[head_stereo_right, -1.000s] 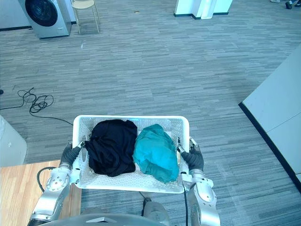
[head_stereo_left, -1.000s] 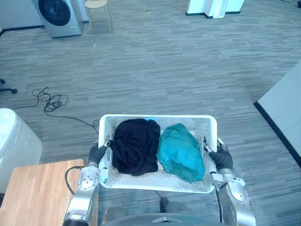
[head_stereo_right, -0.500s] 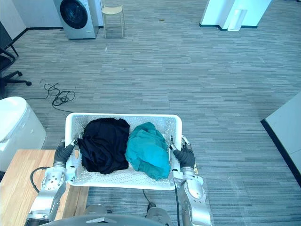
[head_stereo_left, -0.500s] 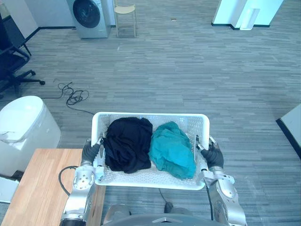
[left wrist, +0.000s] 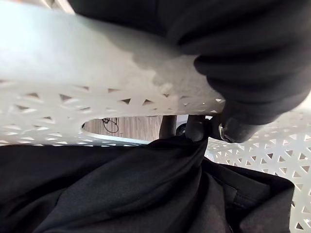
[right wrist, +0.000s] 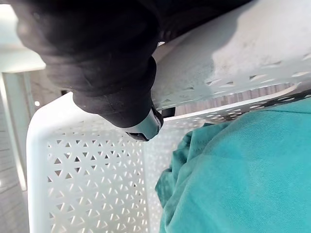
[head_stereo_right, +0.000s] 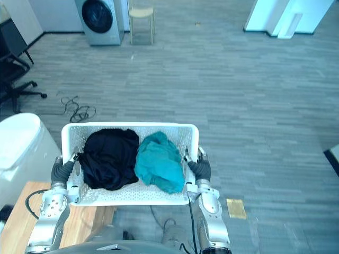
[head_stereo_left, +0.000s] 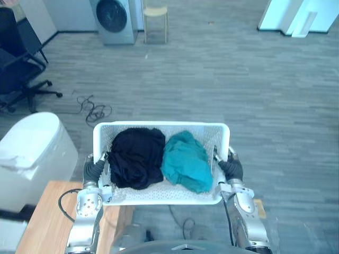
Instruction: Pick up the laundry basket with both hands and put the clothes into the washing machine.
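A basket of clothes is clasped by the curled left hand and right hand, with a bin, cable and stool lying toward the far washer.

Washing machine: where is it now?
Far ahead at the left eye view's upper left, the washing machine stands just left of a pale chair.

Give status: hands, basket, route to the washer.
Left hand and right hand both shut on laundry basket handles. Basket held up, black garment and teal garment inside. Washing machine far ahead-left; loose cable on floor toward it.
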